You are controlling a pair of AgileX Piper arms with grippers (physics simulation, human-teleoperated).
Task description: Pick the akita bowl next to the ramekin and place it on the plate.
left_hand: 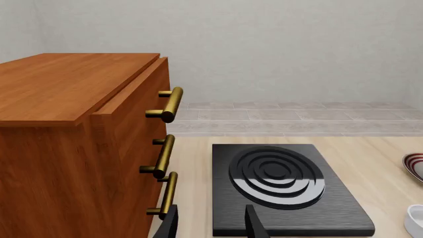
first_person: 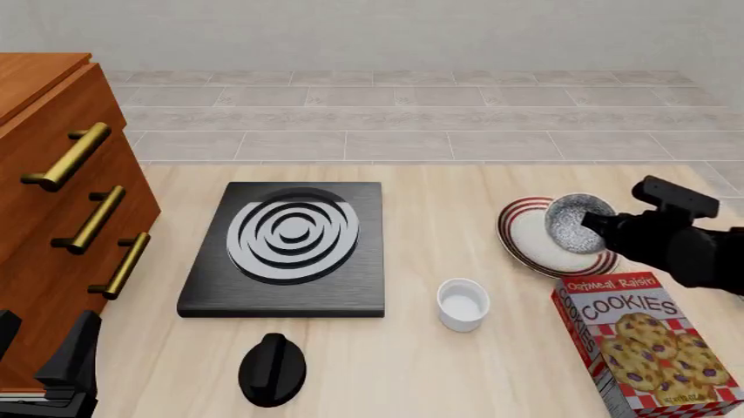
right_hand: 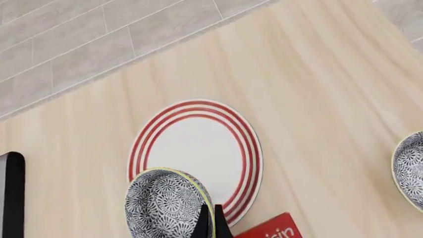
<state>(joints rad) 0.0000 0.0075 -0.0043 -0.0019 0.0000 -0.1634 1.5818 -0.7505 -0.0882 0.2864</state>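
The akita bowl (first_person: pixel 576 222), speckled grey and white, hangs tilted over the far right part of the plate (first_person: pixel 525 244), a white dish with dark-red rings. My right gripper (first_person: pixel 595 223) is shut on the bowl's rim. In the right wrist view its fingers (right_hand: pixel 213 222) pinch the akita bowl (right_hand: pixel 165 204) at the edge of the plate (right_hand: pixel 198 148). Whether bowl and plate touch cannot be told. The ramekin (first_person: pixel 463 303), a plain white cup, stands left of and nearer than the plate. My left gripper (first_person: pixel 41 347) is open and empty at the near left, as the left wrist view (left_hand: pixel 211 224) confirms.
A black stove plate (first_person: pixel 285 248) lies centre-left with a black knob (first_person: pixel 272 369) in front of it. A wooden drawer cabinet (first_person: pixel 58 200) fills the left. A cookie box (first_person: pixel 645 344) lies near right. Another speckled bowl (right_hand: pixel 411 169) shows beside the plate.
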